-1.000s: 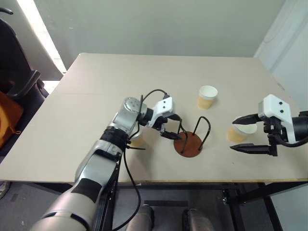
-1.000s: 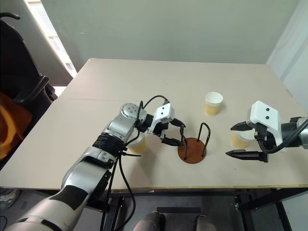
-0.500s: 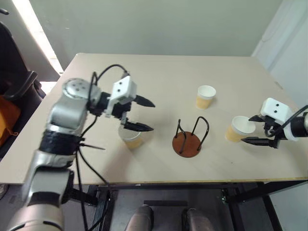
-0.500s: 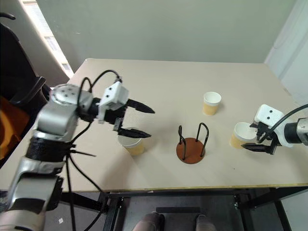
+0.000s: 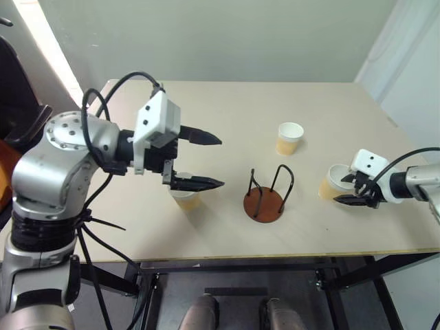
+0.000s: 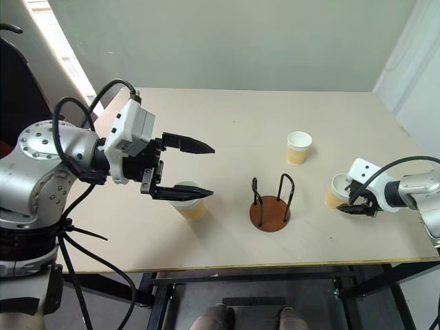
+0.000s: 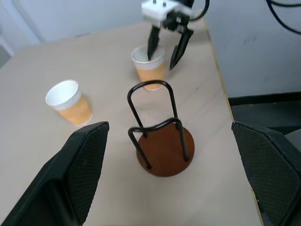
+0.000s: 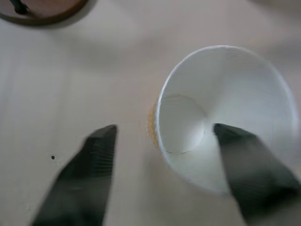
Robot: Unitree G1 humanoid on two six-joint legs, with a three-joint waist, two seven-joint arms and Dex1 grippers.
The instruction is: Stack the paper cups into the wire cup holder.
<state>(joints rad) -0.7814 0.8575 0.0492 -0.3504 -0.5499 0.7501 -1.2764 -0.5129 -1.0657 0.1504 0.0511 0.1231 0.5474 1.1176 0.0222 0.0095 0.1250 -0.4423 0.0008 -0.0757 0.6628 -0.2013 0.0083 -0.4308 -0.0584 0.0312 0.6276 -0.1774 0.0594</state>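
Observation:
Three tan paper cups stand on the table. One cup (image 5: 185, 199) sits just under my left gripper (image 5: 221, 162), which hangs open above the table with nothing in it. The far cup (image 5: 289, 137) stands alone behind the wire cup holder (image 5: 265, 203), which is empty, its brown base (image 7: 164, 155) flat on the table. My right gripper (image 5: 340, 190) is open at the right cup (image 8: 221, 113): one finger (image 8: 244, 165) reaches inside the cup, the other finger (image 8: 94, 165) stays outside with a gap to the wall.
The beige table (image 5: 227, 103) has its front edge close to the holder and its right edge just beyond the right cup. A dark chair (image 6: 17, 89) stands off the table's left side. A grey wall runs behind.
My left gripper lifted and drew back to the left, away from the holder, staying open. My right gripper lowered onto the right cup and its fingers narrowed around the cup's wall.

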